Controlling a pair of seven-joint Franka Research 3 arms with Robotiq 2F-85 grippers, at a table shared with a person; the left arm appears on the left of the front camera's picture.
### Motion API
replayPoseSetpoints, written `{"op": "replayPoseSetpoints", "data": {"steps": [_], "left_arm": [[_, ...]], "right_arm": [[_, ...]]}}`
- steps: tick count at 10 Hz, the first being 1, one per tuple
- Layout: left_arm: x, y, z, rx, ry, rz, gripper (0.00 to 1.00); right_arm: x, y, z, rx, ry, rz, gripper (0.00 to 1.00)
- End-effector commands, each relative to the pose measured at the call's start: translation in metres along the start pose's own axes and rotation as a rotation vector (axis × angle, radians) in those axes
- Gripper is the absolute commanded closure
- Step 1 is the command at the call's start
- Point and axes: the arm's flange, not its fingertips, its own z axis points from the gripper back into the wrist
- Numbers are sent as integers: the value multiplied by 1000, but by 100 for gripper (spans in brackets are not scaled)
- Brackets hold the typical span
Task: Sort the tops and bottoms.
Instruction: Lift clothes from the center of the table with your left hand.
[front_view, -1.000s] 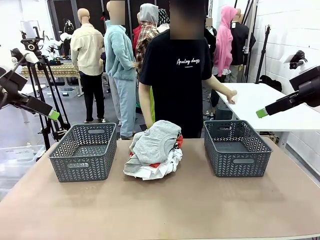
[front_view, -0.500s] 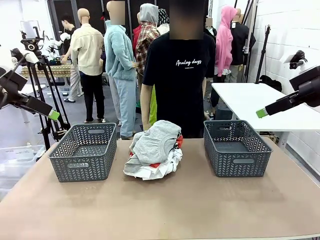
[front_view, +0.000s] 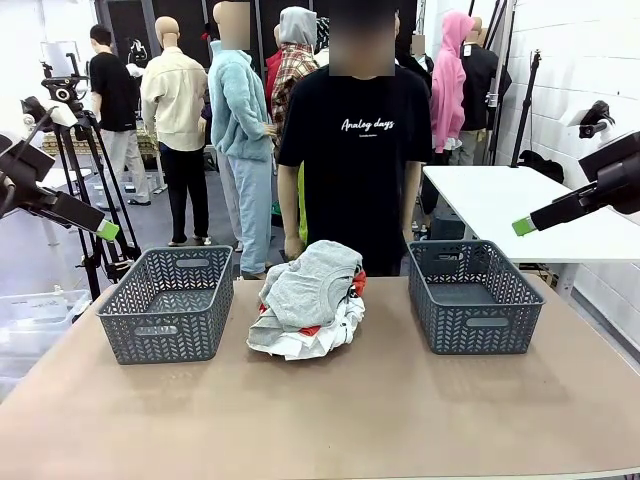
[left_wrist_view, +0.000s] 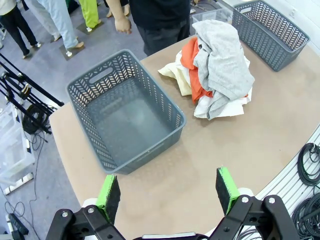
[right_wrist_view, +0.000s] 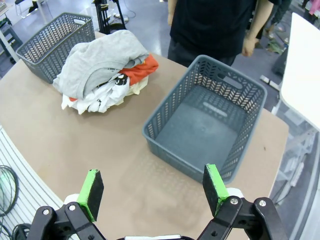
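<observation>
Nearest the robot's side, the left gripper (left_wrist_view: 167, 187) and the right gripper (right_wrist_view: 152, 186) hang high above the near corners of the table (front_view: 350, 420). Each has its green-padded fingers spread wide and nothing between them.

Across the bare near half of the tabletop, the sorting has not begun. A left basket (front_view: 165, 300) and a right basket (front_view: 485, 325), both grey lattice, stand well apart with nothing in them. Between them the pile of clothes (front_view: 308, 300) sits in one heap. A grey garment (front_view: 310, 280) is draped over the top, though folded as it is, whether it is a top or a bottom cannot be told. Under it lie a red-orange T-shirt (right_wrist_view: 142, 67) and a white T-shirt (right_wrist_view: 107, 92) with black print, the white one lowest and spilling toward the near edge.

At the far side a person (front_view: 355, 150) in a black T-shirt stands just behind the heap, arms down.

The step in hand looks like the first pick. The likely next move is for one arm to come down over the middle and pinch the grey garment alone. It must lift clear of the layers tangled beneath before it is carried to a basket.
</observation>
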Motion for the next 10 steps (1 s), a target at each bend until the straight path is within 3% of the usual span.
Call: {"op": "replayPoseSetpoints", "data": {"steps": [1,10], "left_arm": [[0,1,1,-3,-5,2,0],[0,1,1,-3,-5,2,0]], "right_arm": [[-1,1,0,11,2,5,0],[-1,1,0,11,2,5,0]]}}
